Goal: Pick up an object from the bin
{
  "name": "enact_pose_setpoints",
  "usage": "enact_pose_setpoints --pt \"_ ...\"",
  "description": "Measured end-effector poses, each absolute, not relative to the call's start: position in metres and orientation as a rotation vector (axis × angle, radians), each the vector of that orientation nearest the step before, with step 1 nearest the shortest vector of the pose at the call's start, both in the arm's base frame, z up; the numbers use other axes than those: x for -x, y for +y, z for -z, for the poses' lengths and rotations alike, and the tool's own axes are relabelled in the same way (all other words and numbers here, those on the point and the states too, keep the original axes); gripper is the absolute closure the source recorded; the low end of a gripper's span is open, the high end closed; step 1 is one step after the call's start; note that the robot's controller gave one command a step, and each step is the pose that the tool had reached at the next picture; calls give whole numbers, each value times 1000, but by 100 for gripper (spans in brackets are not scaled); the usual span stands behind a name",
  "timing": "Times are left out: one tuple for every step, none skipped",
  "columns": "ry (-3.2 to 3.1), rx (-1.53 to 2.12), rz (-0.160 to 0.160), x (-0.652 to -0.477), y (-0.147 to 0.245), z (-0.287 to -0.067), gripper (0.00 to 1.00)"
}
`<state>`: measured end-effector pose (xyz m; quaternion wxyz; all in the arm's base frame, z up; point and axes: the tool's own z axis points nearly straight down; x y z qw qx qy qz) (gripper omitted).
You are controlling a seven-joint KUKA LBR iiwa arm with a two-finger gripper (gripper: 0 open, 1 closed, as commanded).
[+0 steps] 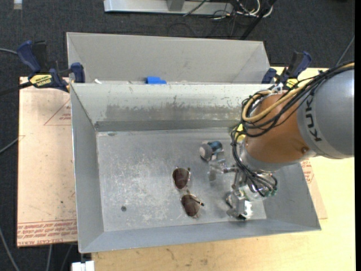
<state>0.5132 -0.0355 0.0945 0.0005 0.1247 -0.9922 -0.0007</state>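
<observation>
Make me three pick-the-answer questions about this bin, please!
1. Where is the gripper?
A) by the near right corner of the bin
B) by the far left corner
C) outside it

2. What colour are the lenses of the sunglasses?
A) green
B) brown
C) pink

3. How are the sunglasses?
A) hanging from the gripper
B) on the rim
C) lying on the floor

Answers:
1 A, it hangs low by the near right corner.
2 B, both lenses look brown.
3 C, they lie flat, left of the gripper and apart from it.

Sunglasses (181,178), two brown lenses, lie flat on the bin floor near the middle. A small blue-and-grey object (211,149) sits near, towards the back wall.
</observation>
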Motion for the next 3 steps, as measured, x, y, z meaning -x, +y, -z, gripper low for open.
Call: enact_pose_setpoints --pt "-3106 -486 0 -527 -12 -79 0" --pt "-3091 -572 0 -536 28 -73 0" --pt "-3064 -711 1 -538 71 -71 0"
